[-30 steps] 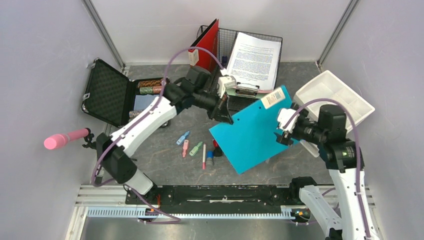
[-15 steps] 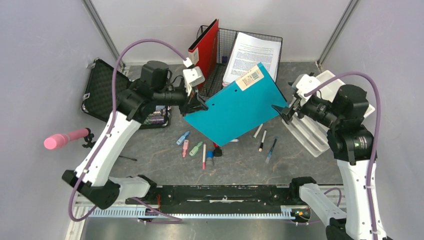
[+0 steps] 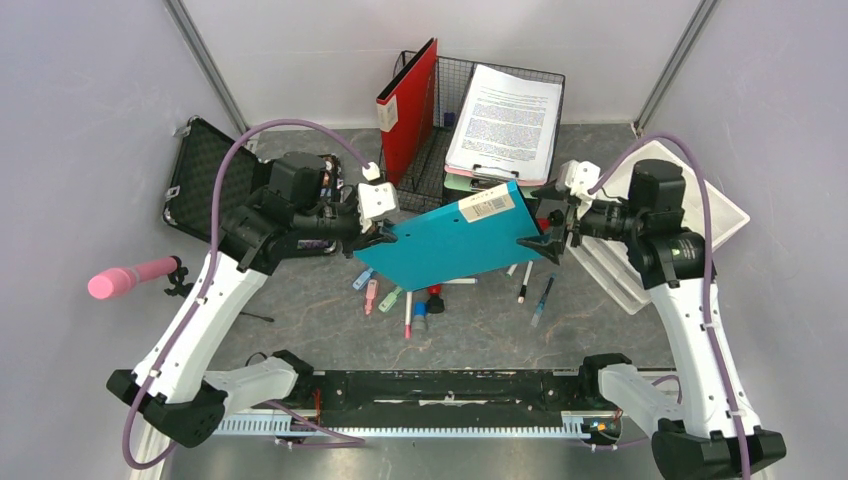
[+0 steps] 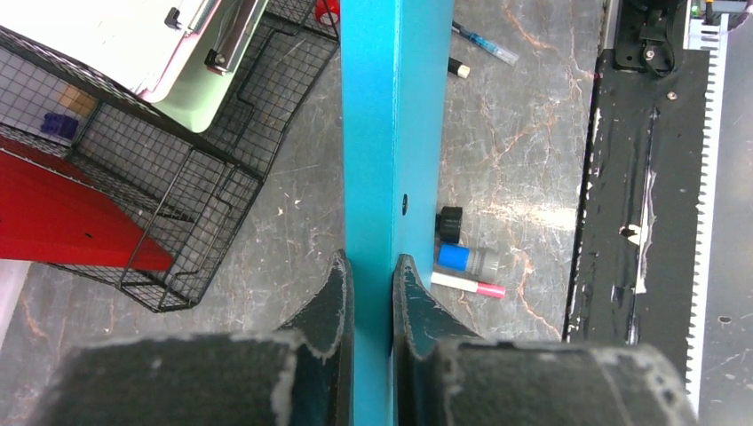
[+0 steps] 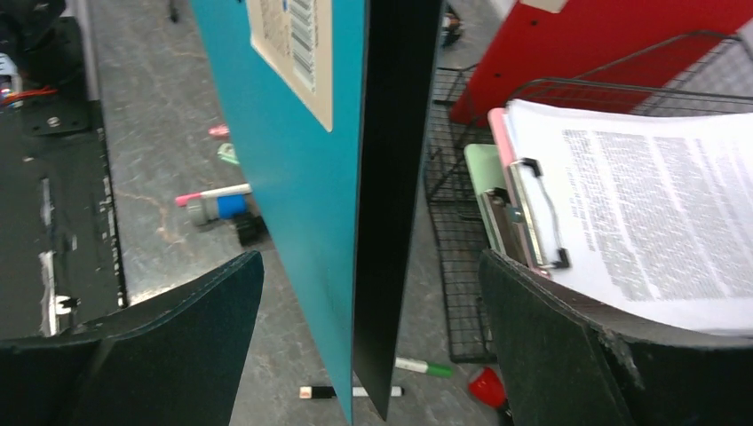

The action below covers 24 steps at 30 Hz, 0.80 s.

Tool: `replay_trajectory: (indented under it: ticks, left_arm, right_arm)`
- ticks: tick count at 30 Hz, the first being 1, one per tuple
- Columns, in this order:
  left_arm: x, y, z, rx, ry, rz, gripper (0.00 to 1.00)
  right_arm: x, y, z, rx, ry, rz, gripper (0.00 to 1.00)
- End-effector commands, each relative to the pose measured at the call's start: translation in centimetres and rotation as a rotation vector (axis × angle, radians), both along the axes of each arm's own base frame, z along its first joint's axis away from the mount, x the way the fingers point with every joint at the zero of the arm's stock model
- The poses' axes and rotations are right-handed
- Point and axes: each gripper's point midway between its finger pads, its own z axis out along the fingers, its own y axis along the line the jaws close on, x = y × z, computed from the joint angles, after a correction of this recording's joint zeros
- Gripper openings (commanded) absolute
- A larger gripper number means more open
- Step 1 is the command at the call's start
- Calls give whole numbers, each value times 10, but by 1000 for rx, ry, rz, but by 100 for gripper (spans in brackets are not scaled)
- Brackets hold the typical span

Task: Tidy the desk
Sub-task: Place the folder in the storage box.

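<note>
Pinching one edge of the flat teal plastic folder in the left gripper's tight jaws, raised edge-on at frame centre over the dark-grey stone-look desk, likely for filing beside the upright red folder above, with the right gripper's jaws spread around the opposite edge, clear of it.

Folder: centre, raised over the desk, between left gripper and right gripper.
Pens: on the desk, under the folder's near edge.
Basket: far centre, behind the folder.
Clipboard: on the basket.
Binder: at the basket's left side.
Case: far left.
Tray: far right.
</note>
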Motion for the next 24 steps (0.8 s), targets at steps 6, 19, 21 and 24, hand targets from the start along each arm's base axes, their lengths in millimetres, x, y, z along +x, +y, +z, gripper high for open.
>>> replay_trajectory:
  ticks: [6, 19, 21, 24]
  left_arm:
    - [2, -12, 23, -59, -137, -98, 2]
    - [12, -27, 9, -61, -88, -131, 28]
    - [14, -35, 9, -66, -66, -145, 51]
    - [19, -51, 8, -58, -55, -170, 67]
  right_arm:
    - [-24, 24, -22, 93, 56, 259, 78]
    - [-27, 26, -22, 104, 52, 274, 0]
    - [-29, 26, -19, 111, 35, 280, 0]
    - [-34, 28, -9, 142, 15, 291, 0]
